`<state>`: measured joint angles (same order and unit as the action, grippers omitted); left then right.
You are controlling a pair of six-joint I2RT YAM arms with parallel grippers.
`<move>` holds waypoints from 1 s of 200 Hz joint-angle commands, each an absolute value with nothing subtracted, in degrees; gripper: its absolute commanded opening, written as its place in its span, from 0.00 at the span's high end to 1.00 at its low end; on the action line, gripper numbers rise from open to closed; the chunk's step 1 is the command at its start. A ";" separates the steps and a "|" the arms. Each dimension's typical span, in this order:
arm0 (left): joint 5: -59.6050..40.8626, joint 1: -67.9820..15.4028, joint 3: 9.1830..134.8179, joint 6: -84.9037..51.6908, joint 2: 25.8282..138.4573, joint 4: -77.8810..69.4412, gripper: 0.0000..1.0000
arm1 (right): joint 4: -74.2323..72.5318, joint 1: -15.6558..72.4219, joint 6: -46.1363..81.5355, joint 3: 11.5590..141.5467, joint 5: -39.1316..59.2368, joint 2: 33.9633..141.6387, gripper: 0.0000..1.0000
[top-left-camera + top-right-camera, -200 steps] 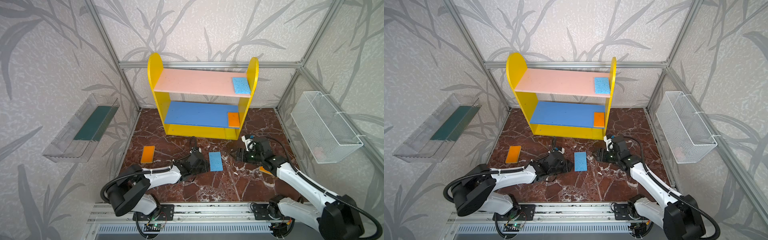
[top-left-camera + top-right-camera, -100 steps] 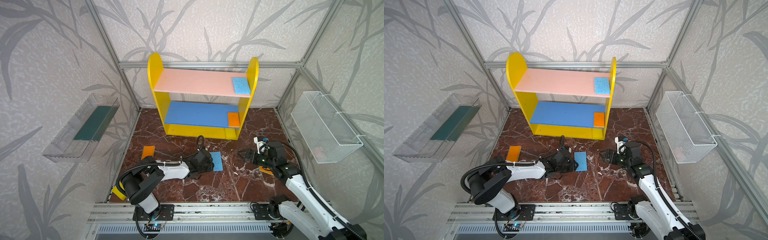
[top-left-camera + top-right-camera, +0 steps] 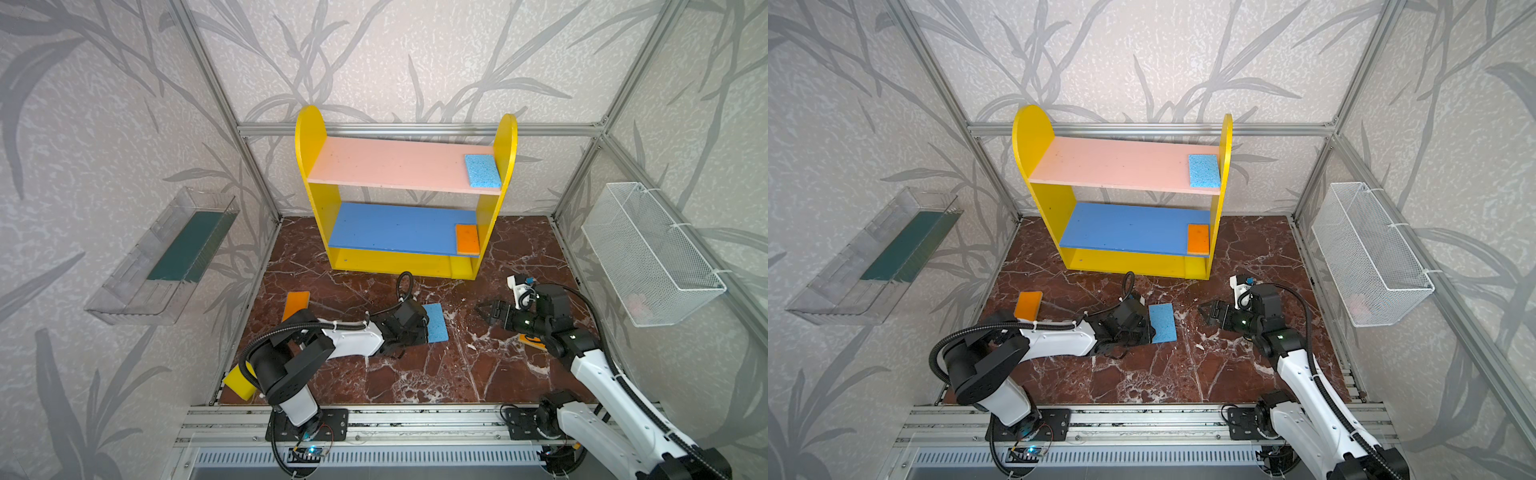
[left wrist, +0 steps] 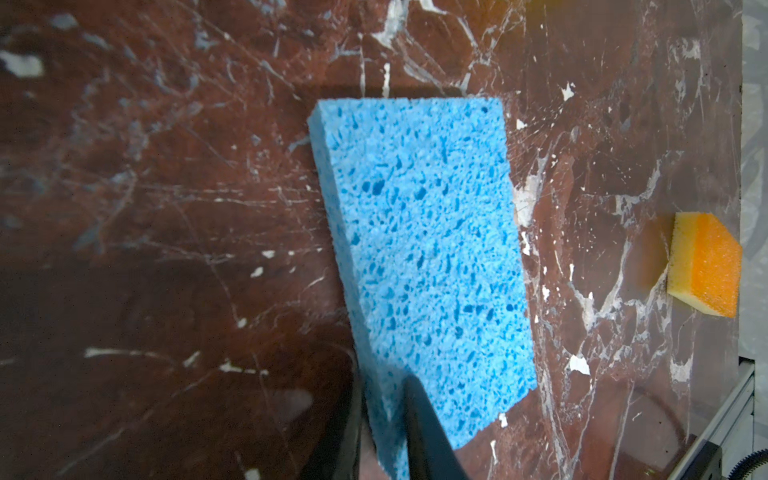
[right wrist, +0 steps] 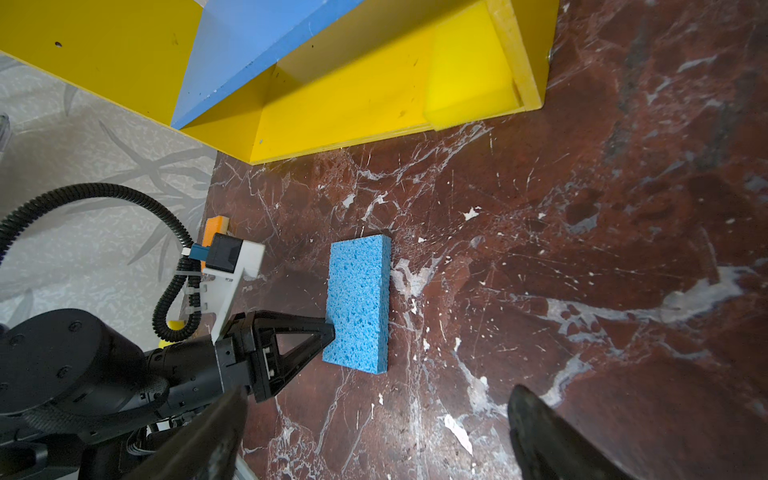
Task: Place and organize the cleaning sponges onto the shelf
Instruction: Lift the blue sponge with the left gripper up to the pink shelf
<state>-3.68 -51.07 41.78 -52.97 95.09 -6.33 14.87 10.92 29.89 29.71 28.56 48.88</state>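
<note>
- Marble floor lies open before the shelf.
- Left gripper pinches the edge of the porous blue sponge, flat in front of the shelf.
- Right gripper gapes wide, empty, nearby.

left gripper on blue sponge edge, right gripper nearby

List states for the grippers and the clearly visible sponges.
floor blue sponge: edge pinched by left gripper.
shelf blue sponge: flat on pink board, right end.
shelf orange sponge: flat on blue board, right end.
loose orange sponge: on the floor, untouched.
corner yellow sponge: on floor, untouched.
right gripper: open, empty.
</note>
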 commanded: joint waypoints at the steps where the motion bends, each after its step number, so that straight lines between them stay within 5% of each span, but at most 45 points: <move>1: -2.33 -51.42 42.88 -53.53 96.07 -4.75 0.84 | 14.94 10.63 28.84 29.00 29.27 47.81 0.04; 34: -1.69 -51.42 43.42 -52.97 94.23 -3.68 1.00 | 15.29 10.55 28.87 29.14 29.09 47.55 0.04; 138: 7.45 -50.93 58.80 -33.59 68.68 20.65 1.00 | 17.22 8.03 30.54 32.93 27.75 44.89 0.04; 200: 6.77 -46.85 84.84 -17.18 73.03 31.60 1.00 | 16.31 6.94 30.23 36.18 27.25 47.73 0.05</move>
<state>6.59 -48.40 76.20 -26.13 70.32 24.67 16.62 7.22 30.22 34.02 27.05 45.95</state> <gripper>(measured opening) 0.047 0.955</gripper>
